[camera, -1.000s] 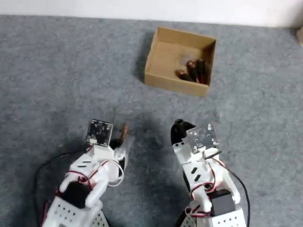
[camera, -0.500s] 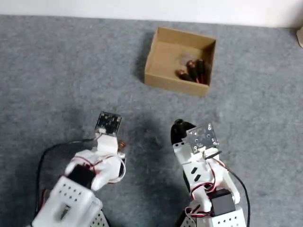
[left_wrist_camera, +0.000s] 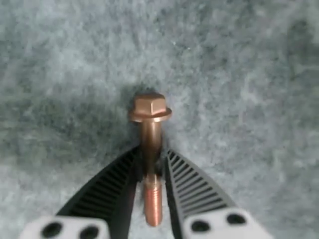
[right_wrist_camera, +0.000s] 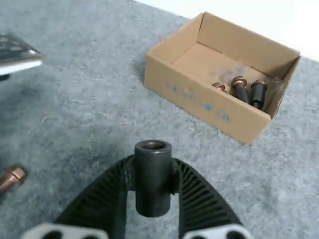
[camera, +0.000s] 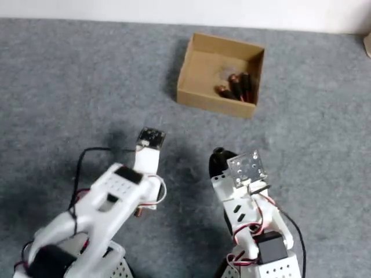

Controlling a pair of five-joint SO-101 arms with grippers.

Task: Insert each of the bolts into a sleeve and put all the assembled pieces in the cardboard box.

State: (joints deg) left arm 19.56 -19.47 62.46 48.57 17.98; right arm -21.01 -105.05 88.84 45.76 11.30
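— Where do we see the cardboard box (camera: 210,97)?
— Far on the tabletop (camera: 69,87), right of centre, with assembled pieces (camera: 236,87) in its right side.
— And nearer us?
— The sleeve (right_wrist_camera: 152,174) sits between our right jaws, near of the box; the bolt (left_wrist_camera: 150,129) sits between our left jaws, left of the sleeve.

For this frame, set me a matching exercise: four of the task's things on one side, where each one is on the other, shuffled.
Things:
1. bolt
2. sleeve
3. cardboard box
4. assembled pieces

Places:
A. lying inside the box
B. clamped in the right claw
C. standing on the carpet, open side up
D. clamped in the left claw

Pairs: 1-D, 2-B, 3-C, 4-A.
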